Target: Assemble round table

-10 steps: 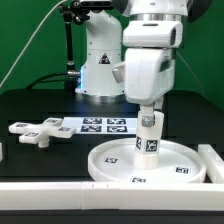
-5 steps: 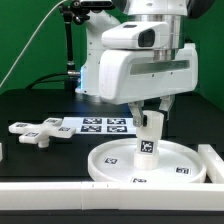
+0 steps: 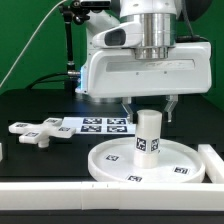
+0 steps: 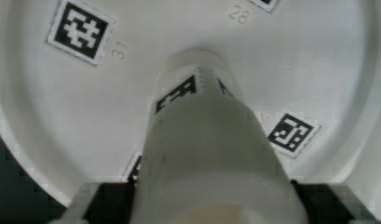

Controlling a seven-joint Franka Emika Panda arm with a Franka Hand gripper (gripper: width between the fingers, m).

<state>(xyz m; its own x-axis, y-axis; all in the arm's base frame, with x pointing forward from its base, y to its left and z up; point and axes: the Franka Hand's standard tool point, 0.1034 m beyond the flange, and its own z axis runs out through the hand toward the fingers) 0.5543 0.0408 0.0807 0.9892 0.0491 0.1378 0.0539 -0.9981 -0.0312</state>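
Observation:
The large round disc [image 3: 112,168] lies flat on the black table near the front. On its central hub stands the short cylinder leg [image 3: 148,135], upright, with small tags on its side. My gripper [image 3: 150,112] comes straight down over the leg's top and is shut on it, one finger on each side. In the wrist view the leg [image 4: 205,130] runs down between the dark pads [image 4: 109,200] onto the disc [image 4: 62,105]. The cross-shaped foot [image 3: 35,130] lies apart at the exterior view's left.
The marker board [image 3: 105,125] lies flat behind the disc. A long white bar [image 3: 60,200] edges the front and another [image 3: 212,160] the exterior view's right. The arm's base [image 3: 100,70] stands at the back.
The wrist has turned about the vertical, so the hand now shows its broad face. The leg has turned with it and gone from slightly tilted to upright.

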